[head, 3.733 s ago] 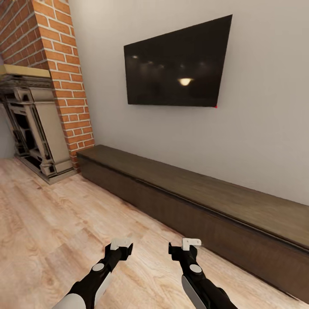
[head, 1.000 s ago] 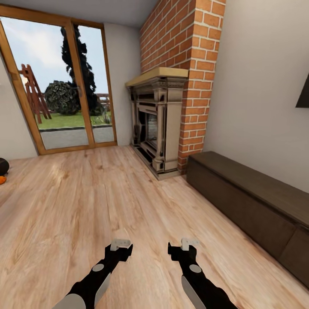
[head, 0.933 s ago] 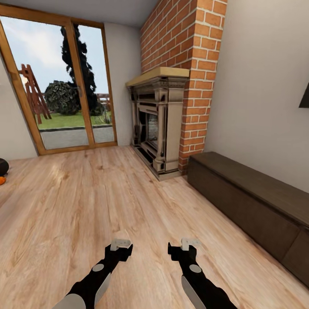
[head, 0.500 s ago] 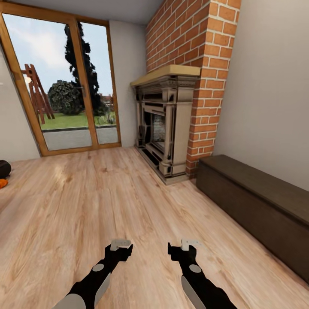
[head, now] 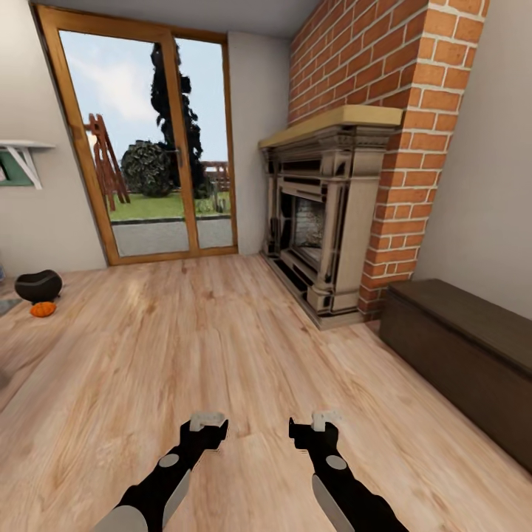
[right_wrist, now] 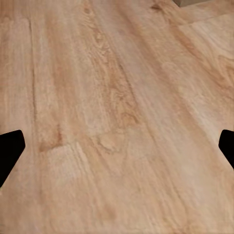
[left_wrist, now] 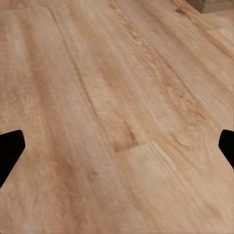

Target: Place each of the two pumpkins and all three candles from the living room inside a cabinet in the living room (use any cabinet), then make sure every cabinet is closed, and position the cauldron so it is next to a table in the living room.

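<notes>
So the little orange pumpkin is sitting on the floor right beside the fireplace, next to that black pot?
Not quite. In the head view the pumpkin does sit on the floor next to the black pot, but both are far across the room from the fireplace, near the glass door.

Cauldron (head: 38, 285) far to my left on the floor (head: 222, 347), pumpkin (head: 43, 309) just before it, cabinet (head: 465, 355) along my right, fireplace (head: 325, 222) behind it.

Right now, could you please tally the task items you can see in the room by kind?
Pumpkins: 1, orange, on the floor at far left, pumpkin
Cauldrons: 1, black, just behind it, cauldron
Cabinets: 1, dark brown, along the right wall, cabinet
Candles: 0
Total: 3
</notes>
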`<state>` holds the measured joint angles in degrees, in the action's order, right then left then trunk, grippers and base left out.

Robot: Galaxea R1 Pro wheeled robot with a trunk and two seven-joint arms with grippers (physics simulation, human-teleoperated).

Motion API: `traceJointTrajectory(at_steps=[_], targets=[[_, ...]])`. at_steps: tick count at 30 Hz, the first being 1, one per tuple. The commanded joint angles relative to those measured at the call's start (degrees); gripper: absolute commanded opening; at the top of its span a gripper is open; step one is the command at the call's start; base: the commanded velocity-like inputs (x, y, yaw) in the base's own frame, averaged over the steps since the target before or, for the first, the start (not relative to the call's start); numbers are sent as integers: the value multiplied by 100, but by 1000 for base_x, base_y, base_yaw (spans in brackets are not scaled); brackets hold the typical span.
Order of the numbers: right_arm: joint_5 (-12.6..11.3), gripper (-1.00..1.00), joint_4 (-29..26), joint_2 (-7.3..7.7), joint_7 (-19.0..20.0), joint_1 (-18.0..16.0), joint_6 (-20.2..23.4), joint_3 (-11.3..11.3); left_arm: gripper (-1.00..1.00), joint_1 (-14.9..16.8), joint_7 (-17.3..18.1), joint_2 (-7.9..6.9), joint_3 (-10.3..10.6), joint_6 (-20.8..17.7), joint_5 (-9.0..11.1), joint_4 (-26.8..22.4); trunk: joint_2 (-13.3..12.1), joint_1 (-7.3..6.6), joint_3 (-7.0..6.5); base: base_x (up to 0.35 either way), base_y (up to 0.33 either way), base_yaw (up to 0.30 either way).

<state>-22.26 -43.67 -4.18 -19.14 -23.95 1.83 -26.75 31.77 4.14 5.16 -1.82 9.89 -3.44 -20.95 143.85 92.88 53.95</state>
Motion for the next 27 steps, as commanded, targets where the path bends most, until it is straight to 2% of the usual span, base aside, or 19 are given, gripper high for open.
traceJointTrajectory(at_steps=[1, 5, 8, 11, 23, 27], targets=[[-33, 100, -10, 8, -46, -4, 19, -24, 100, 4, 13, 2, -24, 21, -35, 4, 2, 2, 6, 282, 160, 49], [-33, 100, -10, 12, -46, -4, 19, -17, 100, 5, 5, 2, -27, 23, 0, 3, 2, 2, 6, 278, 142, 26], [-33, 100, -10, 13, -46, -4, 19, -15, 100, 3, -6, 2, -26, 29, 123, 10, 2, 2, 6, 275, 115, 6], [-35, 100, -10, 13, -46, -4, 19, -12, 100, 4, -8, 2, -23, 30, 160, 11, 2, 2, 6, 274, 108, 2], [-33, 100, -10, 7, -46, -4, 19, -22, 100, 5, -29, 2, -26, 23, 186, 12, 2, 2, 6, 301, 105, 1], [-33, 100, -10, 5, -46, -4, 19, -23, 100, 5, -100, 1, -27, 22, 186, 12, 2, 2, 6, 315, 105, 123]])
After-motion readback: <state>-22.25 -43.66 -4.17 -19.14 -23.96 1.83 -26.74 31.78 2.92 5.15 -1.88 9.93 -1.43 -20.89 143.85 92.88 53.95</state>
